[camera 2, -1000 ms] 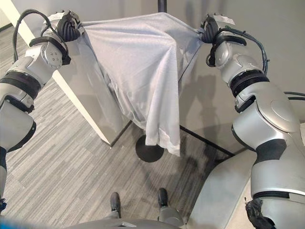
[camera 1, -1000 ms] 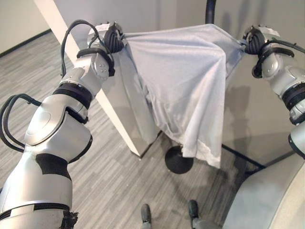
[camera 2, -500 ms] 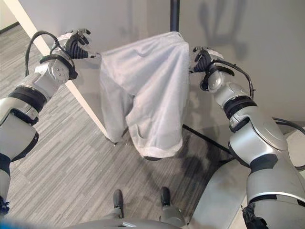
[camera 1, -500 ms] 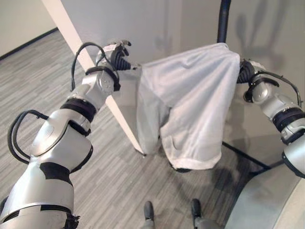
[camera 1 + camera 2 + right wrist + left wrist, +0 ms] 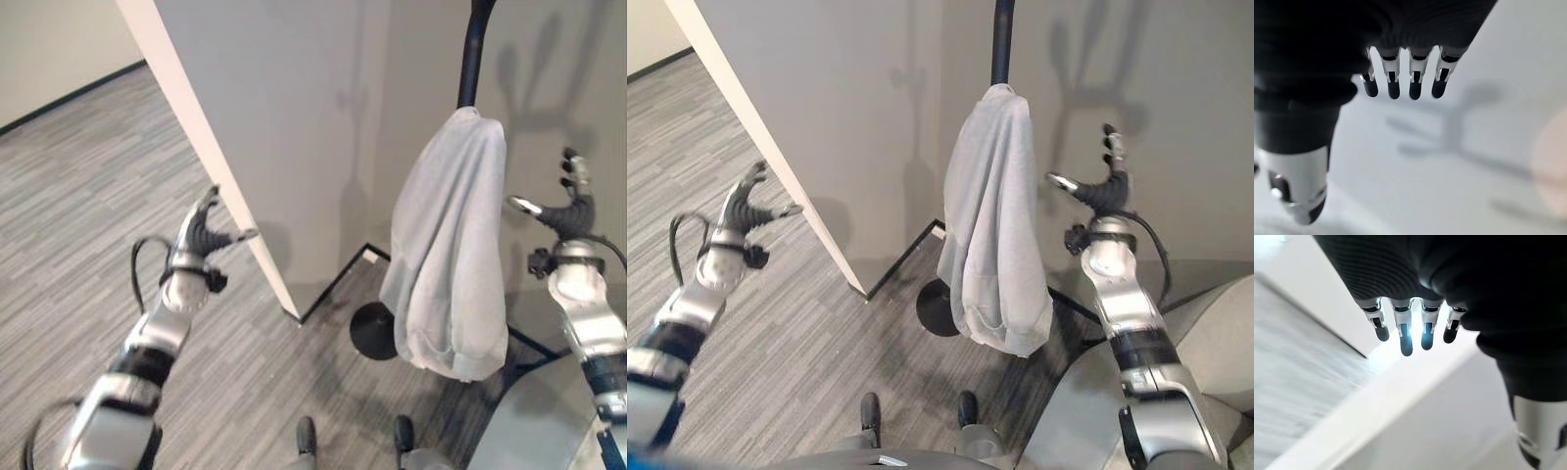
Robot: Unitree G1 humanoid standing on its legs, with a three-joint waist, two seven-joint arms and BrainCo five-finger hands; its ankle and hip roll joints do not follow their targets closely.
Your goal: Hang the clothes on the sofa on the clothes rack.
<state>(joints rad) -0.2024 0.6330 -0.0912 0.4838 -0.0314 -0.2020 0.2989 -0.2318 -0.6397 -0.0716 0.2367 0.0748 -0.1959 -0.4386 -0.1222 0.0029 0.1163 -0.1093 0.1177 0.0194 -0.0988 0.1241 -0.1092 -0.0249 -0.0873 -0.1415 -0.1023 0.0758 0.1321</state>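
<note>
Garment [image 5: 994, 225] draped over rack pole [image 5: 1001, 39], hangs free, looks hung | L hand [image 5: 201, 235] fingers spread, clear | R hand [image 5: 1102, 188] spread, empty beside cloth | I'd call it done

Garment [image 5: 449, 255] draped over the rack pole [image 5: 474, 54], hanging down in front of its round base [image 5: 370, 331]. Wall corner [image 5: 211, 166] left of rack. Left hand [image 5: 203, 233] near the corner; right hand [image 5: 568, 208] right of garment, apart. Probably sofa [image 5: 1205, 338] lower right.

My grey garment [image 5: 446, 255] hangs draped on the black clothes rack [image 5: 474, 59]. The rack's round base [image 5: 370, 331] sits on the carpet floor [image 5: 98, 196].
</note>
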